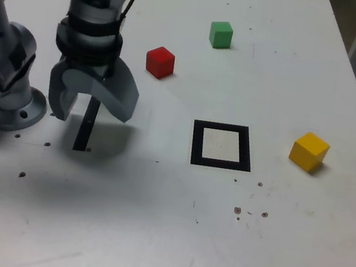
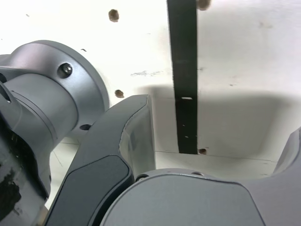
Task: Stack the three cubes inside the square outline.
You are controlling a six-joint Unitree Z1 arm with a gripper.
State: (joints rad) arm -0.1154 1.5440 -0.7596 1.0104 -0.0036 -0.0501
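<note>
so the red block (image 1: 160, 62) is the nearest of the three to the fingers (image 1: 93, 114), a bit off toward the exterior view's right and higher up in that view. the green block (image 1: 221, 35) is past it, farther from the fingers in roughly the same direction. the yellow block (image 1: 308, 152) is the one farthest out from the fingers, way over toward the exterior view's right, with the black square (image 1: 222, 145) sitting between it and the fingers. nothing is inside that square, and no block is on top of another, so i'd call this zero out of three done. what's left is basically the whole job: one block down inside the border, then the other two on top. the fingers themselves are spread wide with nothing between them, hanging above the black strip (image 1: 84, 133), and the wrist view shows bare table (image 2: 235, 56) and that same strip past them, no blocks at all. the arm's round base (image 1: 11, 117) is just off the fingers on the exterior view's left. imo the next move has to be a reach out to whichever block goes first, since none is within grabbing range from here.
</note>
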